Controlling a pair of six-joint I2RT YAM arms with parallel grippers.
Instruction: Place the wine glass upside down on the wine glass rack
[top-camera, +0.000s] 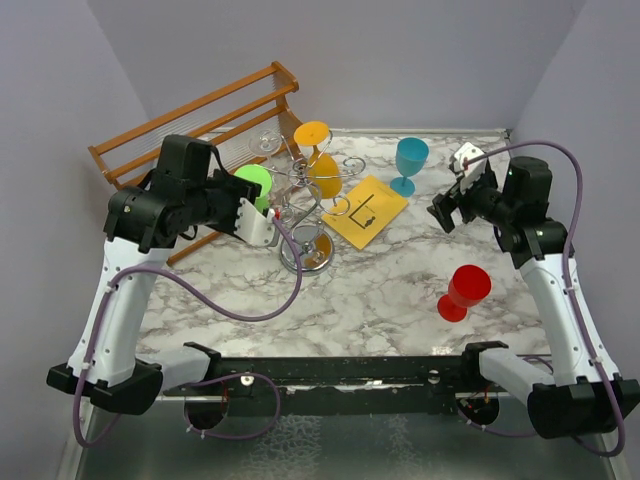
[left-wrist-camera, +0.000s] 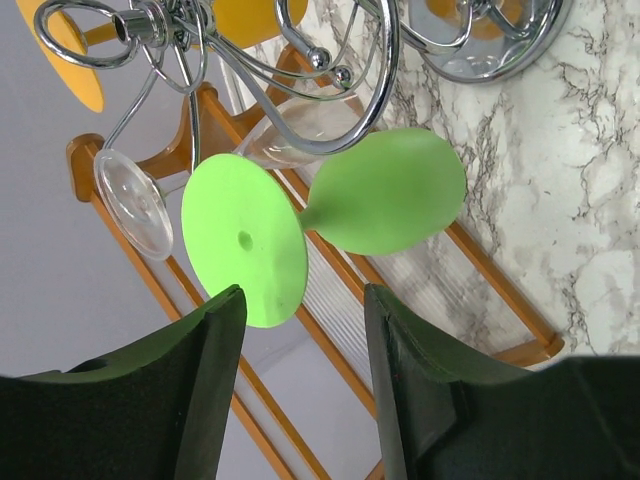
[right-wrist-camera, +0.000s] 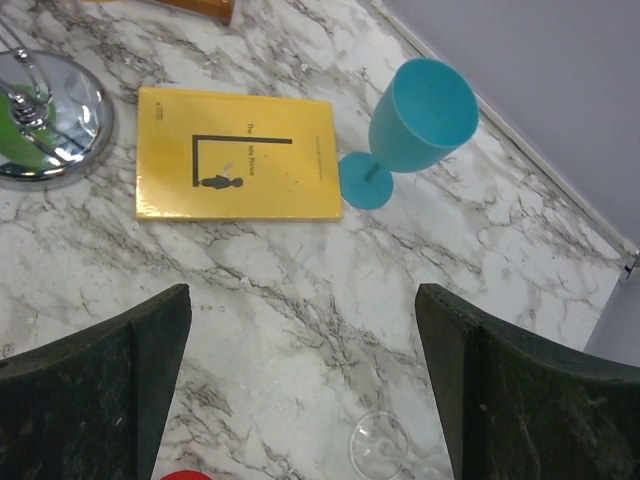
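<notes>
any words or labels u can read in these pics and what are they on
"The": first line of the title on the cover of the yellow book, in the right wrist view.
Second title line: seems to end in "Prince"; the word before it is too blurred to read.
Small print at one corner of the cover: too small to read.
No other writing shows in any view.

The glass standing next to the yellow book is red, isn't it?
Not quite. The glass standing next to the yellow book is blue, not red. The right wrist view shows it plainly. There is a red glass too, but the top view shows it standing farther away from the book on the marble table.
</notes>
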